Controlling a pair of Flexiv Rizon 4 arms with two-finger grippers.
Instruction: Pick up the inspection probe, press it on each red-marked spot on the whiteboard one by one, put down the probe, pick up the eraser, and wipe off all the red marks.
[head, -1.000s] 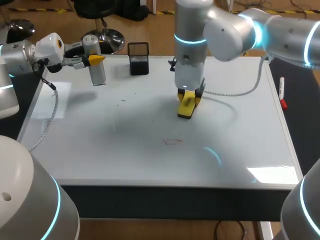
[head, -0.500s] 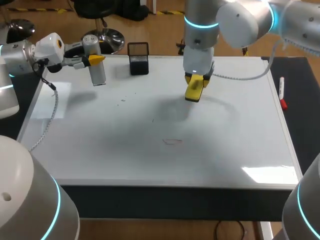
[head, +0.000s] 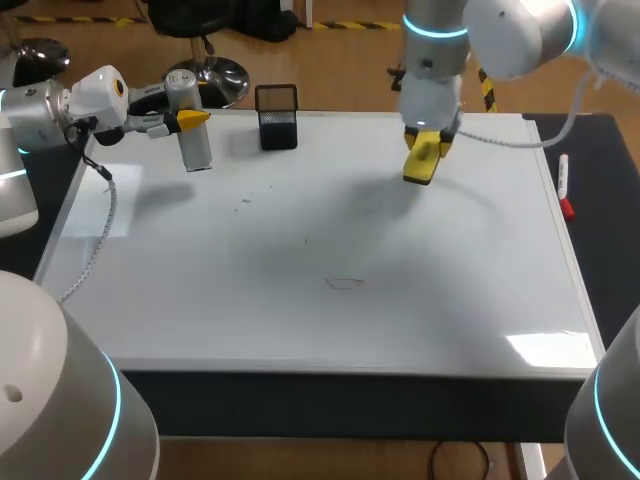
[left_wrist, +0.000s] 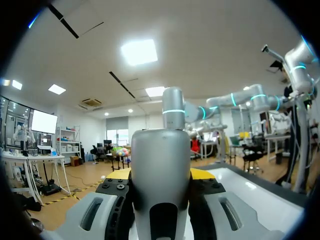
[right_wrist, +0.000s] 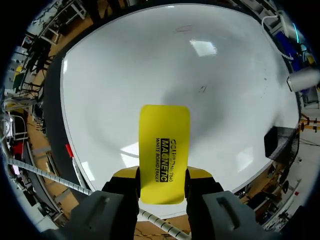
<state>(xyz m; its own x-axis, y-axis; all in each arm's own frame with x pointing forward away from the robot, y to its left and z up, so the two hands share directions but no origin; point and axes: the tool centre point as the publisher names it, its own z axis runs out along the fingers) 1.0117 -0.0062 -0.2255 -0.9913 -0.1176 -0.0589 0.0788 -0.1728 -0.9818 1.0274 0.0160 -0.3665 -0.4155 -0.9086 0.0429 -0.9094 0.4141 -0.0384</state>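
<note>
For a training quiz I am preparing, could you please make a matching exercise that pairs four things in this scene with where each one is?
Things
1. yellow rectangular eraser
2. grey cylindrical probe
3. black mesh holder
4. white-and-red marker pen

Places
A. lying beside the whiteboard's right edge
B. standing at the whiteboard's far edge
C. between the left gripper's fingers
D. between the right gripper's fingers

Pairs: 1-D, 2-C, 3-B, 4-A
</note>
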